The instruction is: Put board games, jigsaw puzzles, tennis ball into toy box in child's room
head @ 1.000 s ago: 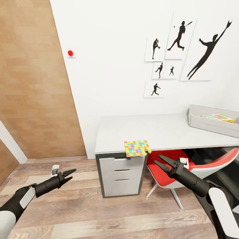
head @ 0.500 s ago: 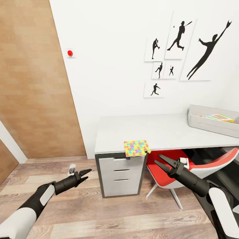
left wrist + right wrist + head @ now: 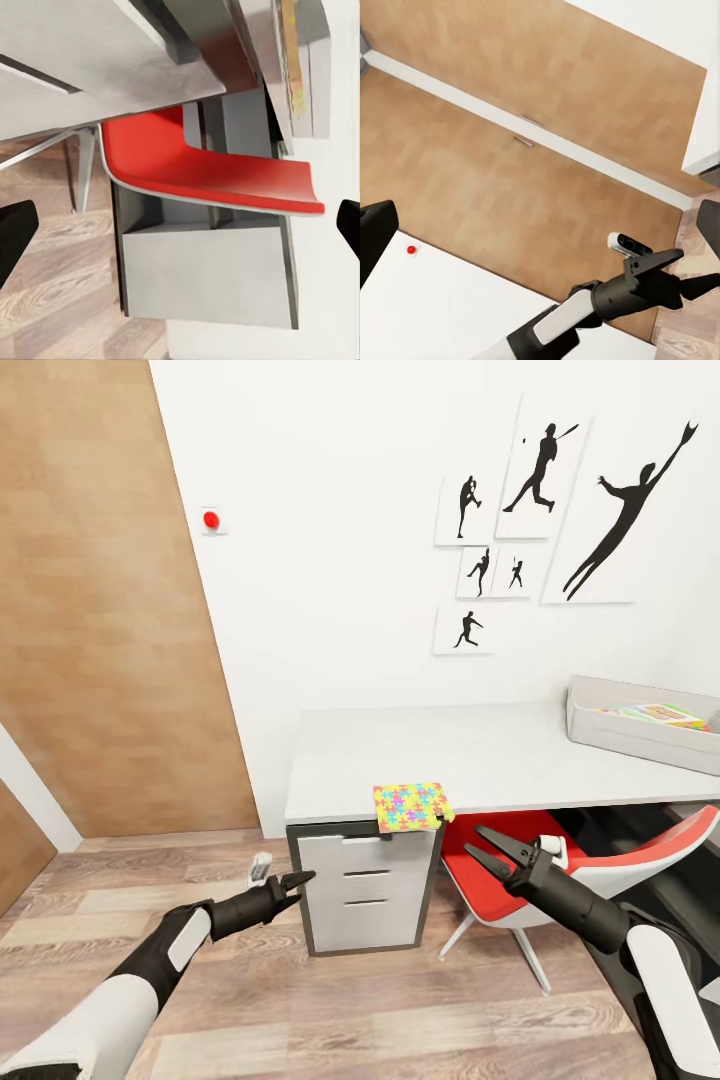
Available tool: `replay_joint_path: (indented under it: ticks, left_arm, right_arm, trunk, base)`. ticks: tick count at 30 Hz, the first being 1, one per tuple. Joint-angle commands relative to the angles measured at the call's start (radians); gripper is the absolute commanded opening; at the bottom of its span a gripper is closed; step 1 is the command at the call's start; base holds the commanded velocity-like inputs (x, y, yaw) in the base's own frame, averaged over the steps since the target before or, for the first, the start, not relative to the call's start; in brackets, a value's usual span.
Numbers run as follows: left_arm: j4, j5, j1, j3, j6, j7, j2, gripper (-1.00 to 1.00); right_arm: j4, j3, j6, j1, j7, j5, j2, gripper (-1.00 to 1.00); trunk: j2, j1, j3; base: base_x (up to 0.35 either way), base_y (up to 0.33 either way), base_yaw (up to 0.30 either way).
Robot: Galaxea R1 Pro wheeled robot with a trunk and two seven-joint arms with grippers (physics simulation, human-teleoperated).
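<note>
Jigsaw puzzle [image 3: 411,806], a thin multicolour square, lies at the front edge of the table [image 3: 500,758], overhanging the edge slightly above the drawer cabinet [image 3: 365,890]. It sits up and to the right of the left gripper [image 3: 298,880], and up and to the left of the right gripper [image 3: 486,846], between the two and touched by neither. The left gripper's fingers are spread apart with nothing between them, their tips just beside the cabinet's left front corner. The right gripper's fingers are spread apart and empty, hanging in front of the red chair [image 3: 520,880] tucked under the table. Toy box [image 3: 640,732] stands on the table well off to the right of both grippers, with a printed board game [image 3: 655,713] lying inside it. In the left wrist view the red chair [image 3: 202,169] curves under the table, dark fingertips at either edge. In the right wrist view the left gripper [image 3: 690,270] shows against the wooden door [image 3: 510,172].
</note>
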Motion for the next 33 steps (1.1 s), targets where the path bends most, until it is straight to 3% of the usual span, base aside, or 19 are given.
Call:
replay_joint_path:
  ticks: [1, 11, 33]
  left_arm:
    - [0.000, 0.003, -0.006, 0.002, 0.007, -0.001, -0.005, 1.00]
    - [-0.011, 0.005, -0.033, 0.003, 0.003, -0.004, -0.034, 1.00]
    - [-0.020, 0.015, -0.035, 0.010, -0.001, -0.002, -0.036, 1.00]
  right_arm:
    - [0.000, -0.002, 0.005, -0.001, 0.006, 0.005, 0.000, 1.00]
    - [0.000, -0.005, 0.005, -0.001, 0.013, 0.006, 0.005, 1.00]
    - [0.001, -0.005, 0.004, -0.001, 0.010, 0.007, 0.011, 1.00]
  trunk:
    - [-0.001, 0.000, -0.001]
    - [-0.001, 0.000, -0.001]
    - [-0.001, 0.000, -0.001]
  base:
    - [0.000, 0.000, 0.000]
    - [0.000, 0.000, 0.000]
    - [0.068, 0.013, 0.000]
